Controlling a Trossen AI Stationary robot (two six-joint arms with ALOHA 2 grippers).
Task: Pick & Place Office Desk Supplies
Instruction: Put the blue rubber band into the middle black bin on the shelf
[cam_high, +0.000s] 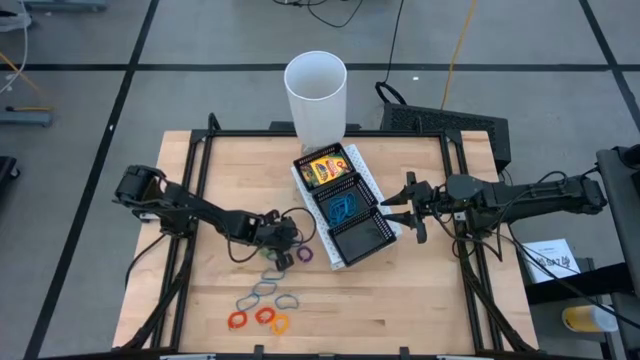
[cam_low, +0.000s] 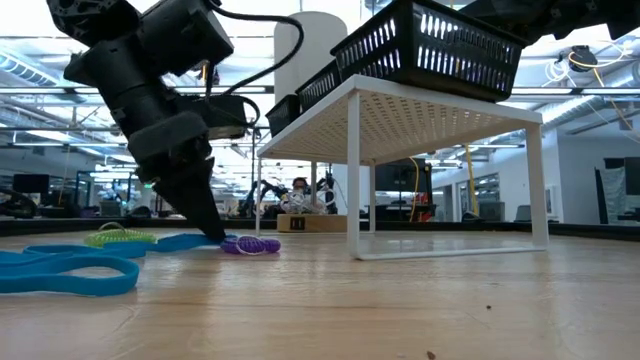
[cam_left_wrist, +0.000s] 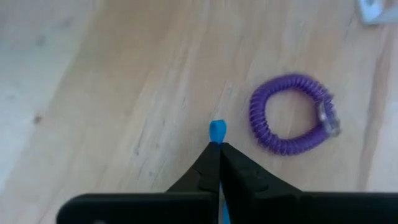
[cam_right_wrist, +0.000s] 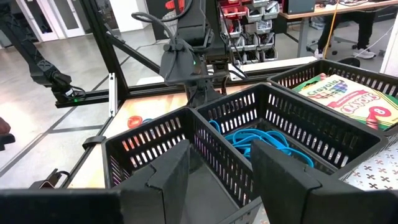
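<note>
On the pale wood-grain worktop (cam_high: 400, 290) lie a purple coiled loop (cam_left_wrist: 291, 116), blue bands (cam_low: 60, 270) and orange ones (cam_high: 262, 318), while the black mesh tray (cam_right_wrist: 348, 134) holds bright blue bands (cam_right_wrist: 264, 142) and a yellow-and-green crayon box (cam_high: 324, 167) beside a white cup (cam_high: 316, 95).

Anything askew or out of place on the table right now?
The black mesh three-compartment tray sits at a diagonal on its white perforated riser rather than square to the table edges. Thin rubber-band loops lie scattered on the wood. Nothing looks spilled or damaged.
</note>
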